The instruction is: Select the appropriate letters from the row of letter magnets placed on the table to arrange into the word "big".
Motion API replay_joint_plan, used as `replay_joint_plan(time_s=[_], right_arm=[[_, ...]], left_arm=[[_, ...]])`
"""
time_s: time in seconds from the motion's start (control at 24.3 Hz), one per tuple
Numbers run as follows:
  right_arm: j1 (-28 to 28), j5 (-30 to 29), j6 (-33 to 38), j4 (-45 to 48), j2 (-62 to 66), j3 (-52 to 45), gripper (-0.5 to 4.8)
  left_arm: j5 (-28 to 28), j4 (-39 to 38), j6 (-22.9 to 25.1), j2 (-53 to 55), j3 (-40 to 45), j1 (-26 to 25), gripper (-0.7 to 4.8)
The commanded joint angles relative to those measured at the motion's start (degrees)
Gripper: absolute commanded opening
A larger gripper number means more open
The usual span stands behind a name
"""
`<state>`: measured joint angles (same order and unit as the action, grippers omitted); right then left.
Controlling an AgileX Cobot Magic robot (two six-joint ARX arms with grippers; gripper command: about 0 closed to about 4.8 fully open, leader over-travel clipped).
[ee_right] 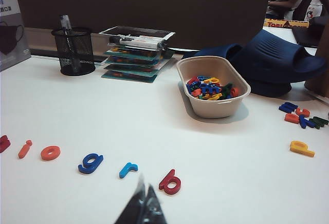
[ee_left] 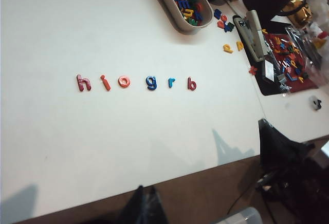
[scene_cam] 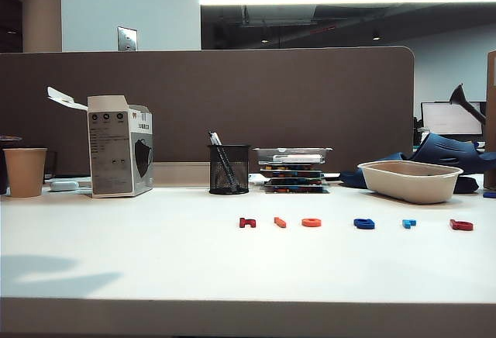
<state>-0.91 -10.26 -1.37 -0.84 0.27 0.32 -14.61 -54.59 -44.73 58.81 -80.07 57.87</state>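
On the white table (scene_cam: 155,253) six letter magnets lie in a row. The red "b" (scene_cam: 461,225) (ee_left: 192,84) (ee_right: 170,182) is at the right end. The dark blue "g" (scene_cam: 363,223) (ee_left: 151,82) (ee_right: 91,163) is two places left of it. The orange-red "i" (scene_cam: 280,222) (ee_left: 106,83) (ee_right: 24,149) is second from the left. My left gripper (ee_left: 146,196) is shut and empty, over the table's front edge, well short of the row. Raised near the table's front edge, toward the right, my right gripper (ee_right: 144,189) is shut and holds nothing. The exterior view shows neither gripper.
Also in the row are a dark red "h" (scene_cam: 247,222), an orange "o" (scene_cam: 311,222) and a light blue "r" (scene_cam: 408,223). Behind it stand a beige bowl (scene_cam: 411,181) of spare letters, a mesh pen holder (scene_cam: 229,169), stacked cards (scene_cam: 294,171), a box (scene_cam: 116,148) and a paper cup (scene_cam: 25,171).
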Motion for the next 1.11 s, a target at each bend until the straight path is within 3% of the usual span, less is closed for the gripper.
replay_joint_plan(time_s=[0.04, 0.21, 0.41, 0.7, 0.91, 1.11], right_arm=[[-0.04, 0.26, -0.15, 1.16, -0.37, -0.24, 0.0], [-0.04, 0.24, -0.17, 1.36, -0.37, -0.24, 0.0], [-0.11, 0.35, 0.15, 1.53, -0.37, 0.85, -0.01], [-0.07, 10.58, 0.26, -11.78, 1.4, 14.23, -0.01], [-0.11, 11.39, 0.26, -21.73, 12.79, 25.35, -0.01], [-0.15, 5.86, 1.05, -22.58, 32.35, 37.83, -0.02]], left_arm=[[-5.7, 1.46, -2.43, 1.51, -0.2, 2.95, -0.05], [-8.85, 2.21, -2.43, 1.75, -0.15, 3.48, -0.05], [-8.74, 2.43, -2.23, 1.57, -0.15, 3.43, -0.05], [-8.72, 2.38, -2.23, 1.62, -0.15, 3.45, -0.05], [-8.61, 2.38, -2.23, 1.62, -0.15, 3.45, -0.05], [-8.63, 2.38, -2.23, 1.62, -0.15, 3.45, -0.05]])
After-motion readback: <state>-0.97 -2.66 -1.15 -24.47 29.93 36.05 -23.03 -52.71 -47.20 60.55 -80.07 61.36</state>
